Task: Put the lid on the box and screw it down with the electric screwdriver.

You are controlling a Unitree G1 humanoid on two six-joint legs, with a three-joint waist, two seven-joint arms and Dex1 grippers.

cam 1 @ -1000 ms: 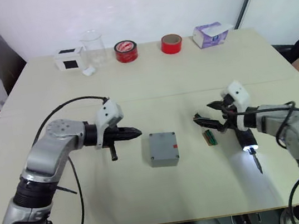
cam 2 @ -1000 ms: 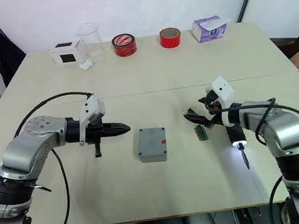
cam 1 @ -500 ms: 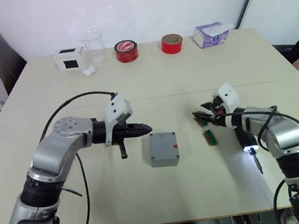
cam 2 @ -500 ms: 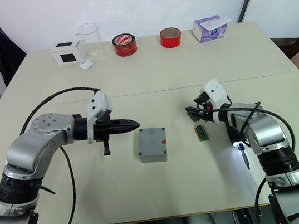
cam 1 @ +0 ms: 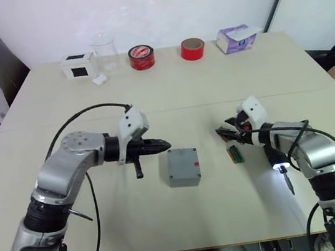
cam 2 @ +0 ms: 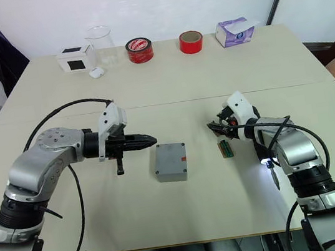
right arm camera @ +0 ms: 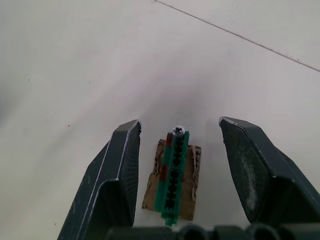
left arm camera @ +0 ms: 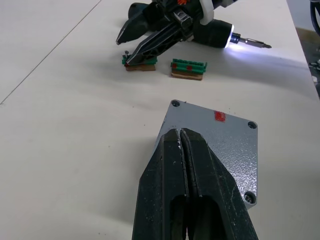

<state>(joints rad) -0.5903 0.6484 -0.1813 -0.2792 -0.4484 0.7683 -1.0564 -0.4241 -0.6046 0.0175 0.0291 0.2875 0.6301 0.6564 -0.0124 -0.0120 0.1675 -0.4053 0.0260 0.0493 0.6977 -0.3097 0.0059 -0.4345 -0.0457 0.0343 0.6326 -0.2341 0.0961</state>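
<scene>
The grey box (cam 1: pixel 182 183) sits mid-table with the flat lid (cam 1: pixel 183 163) lying on top; corner screws and a small red mark (left arm camera: pixel 220 116) show on the lid. My left gripper (cam 1: pixel 164 144) is shut and empty, its tips at the lid's left edge. Under my right forearm the black electric screwdriver (cam 1: pixel 278 160) lies on the table, its tip light on. My right gripper (cam 1: pixel 220 133) is open, its fingers (right arm camera: pixel 120 160) standing on either side of a green screw strip (right arm camera: pixel 173 170) on a brown base, without touching it.
A second green strip (cam 1: pixel 235 153) lies between the box and the screwdriver. Along the far edge stand a white box with a black front (cam 1: pixel 78 66), a glass beaker (cam 1: pixel 105 51), two red tape rolls (cam 1: pixel 141 57), and a purple tissue box (cam 1: pixel 234 38). People sit at both sides.
My right gripper has narrowed and shifted slightly left over the green strip. My left gripper moved right, up to the box's edge. Box and screwdriver stayed put.
</scene>
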